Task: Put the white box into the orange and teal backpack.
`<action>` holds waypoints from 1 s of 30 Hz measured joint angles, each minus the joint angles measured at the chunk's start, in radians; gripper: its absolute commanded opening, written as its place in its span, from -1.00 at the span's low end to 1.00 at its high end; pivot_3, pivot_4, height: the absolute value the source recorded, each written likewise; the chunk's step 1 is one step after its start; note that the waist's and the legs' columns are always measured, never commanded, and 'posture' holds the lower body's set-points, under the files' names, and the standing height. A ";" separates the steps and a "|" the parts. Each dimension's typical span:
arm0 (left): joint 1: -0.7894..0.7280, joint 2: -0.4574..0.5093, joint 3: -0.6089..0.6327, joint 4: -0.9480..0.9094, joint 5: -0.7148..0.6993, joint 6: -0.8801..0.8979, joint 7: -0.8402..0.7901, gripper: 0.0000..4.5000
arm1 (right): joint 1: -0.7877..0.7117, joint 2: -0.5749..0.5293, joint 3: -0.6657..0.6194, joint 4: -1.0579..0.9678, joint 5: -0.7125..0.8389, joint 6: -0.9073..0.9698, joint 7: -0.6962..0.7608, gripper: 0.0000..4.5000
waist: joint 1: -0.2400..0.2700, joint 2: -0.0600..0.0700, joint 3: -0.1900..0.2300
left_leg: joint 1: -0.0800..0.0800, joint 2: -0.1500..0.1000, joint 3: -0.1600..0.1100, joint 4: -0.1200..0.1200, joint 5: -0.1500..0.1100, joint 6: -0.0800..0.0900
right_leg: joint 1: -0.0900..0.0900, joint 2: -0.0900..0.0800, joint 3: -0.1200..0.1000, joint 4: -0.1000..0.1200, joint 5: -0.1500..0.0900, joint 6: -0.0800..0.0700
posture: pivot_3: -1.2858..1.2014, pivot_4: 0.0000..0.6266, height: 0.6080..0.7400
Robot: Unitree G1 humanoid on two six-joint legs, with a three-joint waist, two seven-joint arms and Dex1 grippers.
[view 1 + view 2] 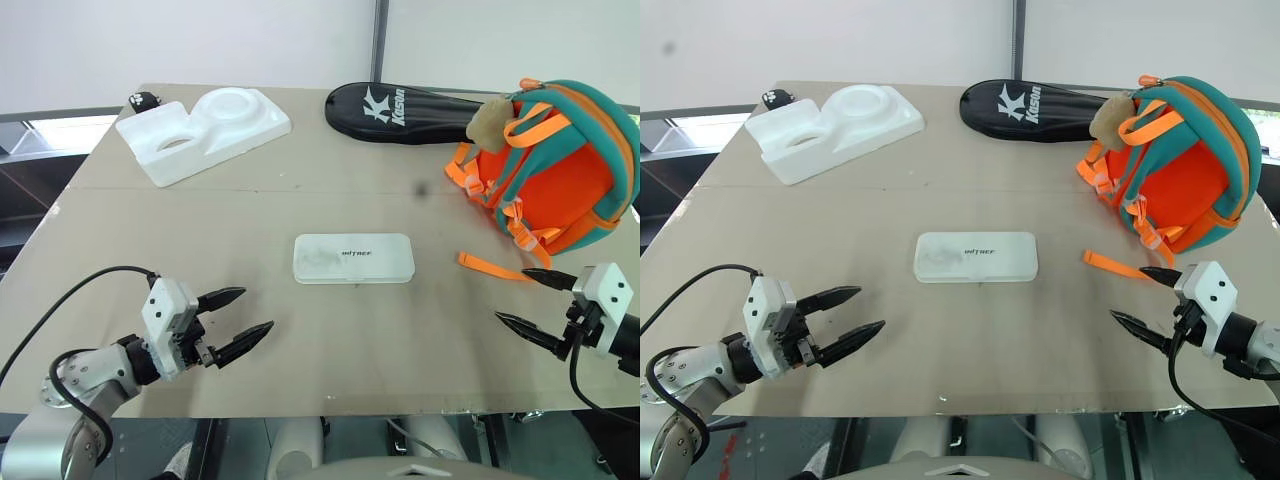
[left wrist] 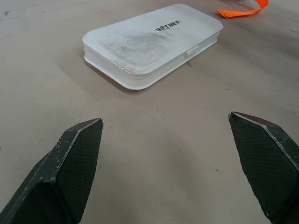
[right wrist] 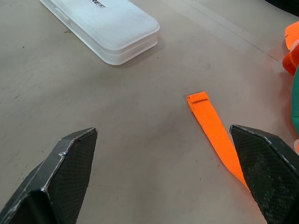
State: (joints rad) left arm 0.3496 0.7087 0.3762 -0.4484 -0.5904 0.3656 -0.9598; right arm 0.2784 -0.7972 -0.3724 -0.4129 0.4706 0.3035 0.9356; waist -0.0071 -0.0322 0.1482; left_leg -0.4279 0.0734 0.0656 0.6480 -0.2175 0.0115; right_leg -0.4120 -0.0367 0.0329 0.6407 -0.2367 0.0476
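The white box (image 1: 354, 258) lies flat in the middle of the table, lid up with dark lettering; the wrist views show it too (image 2: 152, 42) (image 3: 100, 25). The orange and teal backpack (image 1: 550, 165) stands at the far right, a tan plush charm near its top and a loose orange strap (image 1: 492, 266) trailing toward the box. My left gripper (image 1: 234, 319) hovers open near the front left, pointing toward the box with nothing between its fingers. My right gripper (image 1: 535, 300) is open at the front right, just in front of the backpack, empty.
A bulky white foam block (image 1: 203, 131) with round hollows sits at the back left. A long black racket bag (image 1: 405, 103) with white lettering lies along the back edge. The table's front edge (image 1: 320, 412) runs just behind both grippers.
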 measured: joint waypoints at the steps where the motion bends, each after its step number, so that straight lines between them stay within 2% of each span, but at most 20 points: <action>1: 0.000 0.000 0.000 0.000 0.000 0.000 0.000 0.96 | 0.000 0.000 0.000 0.000 0.000 0.000 0.000 1.00 | 0.000 0.000 0.000 | 0.000 0.000 0.000 0.000 0.000 0.000 | 0.000 0.000 0.000 0.000 0.000 0.000 | 0.03 -0.52 1.00; 3: -0.038 -0.001 -0.001 0.005 -0.015 0.036 0.023 0.96 | -0.014 0.024 0.012 -0.003 -0.012 0.011 -0.038 1.00 | 0.002 -0.001 0.000 | 0.000 0.000 -0.001 0.000 0.000 0.000 | 0.000 0.000 -0.001 0.000 0.000 0.000 | 0.03 -0.52 1.00; 6: -0.168 -0.019 0.001 0.001 -0.067 0.113 0.116 0.96 | -0.108 0.126 0.132 -0.077 -0.030 0.100 -0.180 1.00 | 0.001 -0.001 -0.001 | 0.001 0.001 -0.002 0.001 0.000 0.000 | 0.000 0.002 -0.001 0.001 0.000 0.000 | 0.03 -0.52 1.00; 7: -0.188 -0.029 -0.001 -0.002 -0.075 0.132 0.144 0.99 | -0.134 0.154 0.165 -0.094 -0.030 0.128 -0.212 0.89 | -0.002 0.000 -0.002 | 0.001 0.001 -0.001 0.001 0.000 0.000 | 0.001 0.002 0.000 0.001 0.000 0.000 | 0.03 -0.52 1.00; 10: -0.285 -0.106 -0.045 0.001 -0.073 0.213 0.300 0.64 | -0.280 0.252 0.250 -0.049 -0.072 0.218 -0.351 0.47 | -0.005 0.000 -0.002 | 0.000 0.000 0.000 0.002 0.000 0.000 | 0.000 0.002 0.003 0.001 0.001 0.000 | 0.03 -0.52 1.00; 12: -0.308 -0.120 -0.069 0.001 -0.060 0.242 0.365 0.20 | -0.322 0.286 0.296 -0.039 -0.111 0.245 -0.416 0.01 | -0.003 -0.002 -0.003 | -0.001 0.000 0.000 0.001 0.000 0.000 | 0.000 0.002 0.003 0.001 0.001 0.001 | 0.03 -0.52 1.00; 13: -0.307 -0.122 -0.072 0.001 -0.054 0.247 0.380 0.09 | -0.327 0.299 0.309 -0.039 -0.121 0.252 -0.434 -0.11 | -0.002 -0.001 -0.003 | -0.001 0.000 0.000 0.000 0.000 0.000 | 0.000 0.002 0.003 0.001 0.001 0.001 | 0.03 -0.52 1.00; 16: -0.351 -0.167 -0.100 0.010 0.008 0.278 0.496 -0.55 | -0.386 0.359 0.375 0.014 -0.197 0.287 -0.532 -0.76 | 0.001 -0.001 -0.002 | -0.001 0.000 -0.001 -0.001 0.000 0.000 | -0.001 0.003 0.002 0.001 0.002 0.003 | 0.03 -0.52 1.00; 17: -0.375 -0.183 -0.121 0.013 0.029 0.293 0.535 -0.86 | -0.417 0.378 0.398 0.042 -0.224 0.300 -0.560 -1.00 | 0.001 -0.001 -0.002 | -0.002 -0.001 -0.001 0.000 0.000 0.000 | -0.001 0.003 0.002 0.001 0.002 0.003 | 0.03 -0.52 1.00; 18: -0.389 -0.191 -0.138 0.013 0.042 0.305 0.557 -0.96 | -0.435 0.392 0.411 0.051 -0.241 0.307 -0.580 -1.00 | 0.001 -0.001 -0.002 | -0.002 -0.001 -0.001 0.000 0.000 0.000 | -0.001 0.003 0.002 0.001 0.002 0.003 | 0.03 -0.52 1.00; 23: -0.432 -0.203 -0.235 0.056 0.135 0.355 0.638 -0.96 | -0.507 0.447 0.519 0.164 -0.328 0.315 -0.613 -1.00 | -0.003 -0.002 -0.003 | -0.001 0.000 -0.001 0.000 0.000 0.000 | -0.001 0.004 0.003 0.002 0.002 0.002 | 0.03 -0.52 1.00; 28: -0.435 -0.195 -0.335 0.072 0.181 0.357 0.607 -0.96 | -0.515 0.445 0.584 0.186 -0.346 0.297 -0.559 -1.00 | -0.003 -0.002 -0.003 | -0.002 0.000 0.000 0.000 0.000 0.000 | -0.001 0.003 0.003 0.001 0.002 0.003 | 0.03 -0.52 1.00; 30: -0.412 -0.149 -0.357 0.054 0.188 0.349 0.545 -0.96 | -0.486 0.418 0.567 0.153 -0.337 0.301 -0.528 -1.00 | -0.002 -0.002 -0.003 | -0.002 0.000 0.000 0.000 0.000 0.000 | -0.001 0.003 0.003 0.001 0.002 0.003 | 0.03 -0.52 1.00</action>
State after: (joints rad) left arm -0.0621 0.5593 0.0187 -0.3945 -0.4028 0.7149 -0.4151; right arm -0.2081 -0.3790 0.1946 -0.2598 0.1335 0.6042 0.4075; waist -0.0093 -0.0339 0.1454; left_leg -0.4297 0.0730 0.0651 0.6477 -0.2174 0.0115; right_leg -0.4128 -0.0338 0.0354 0.6422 -0.2349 0.0503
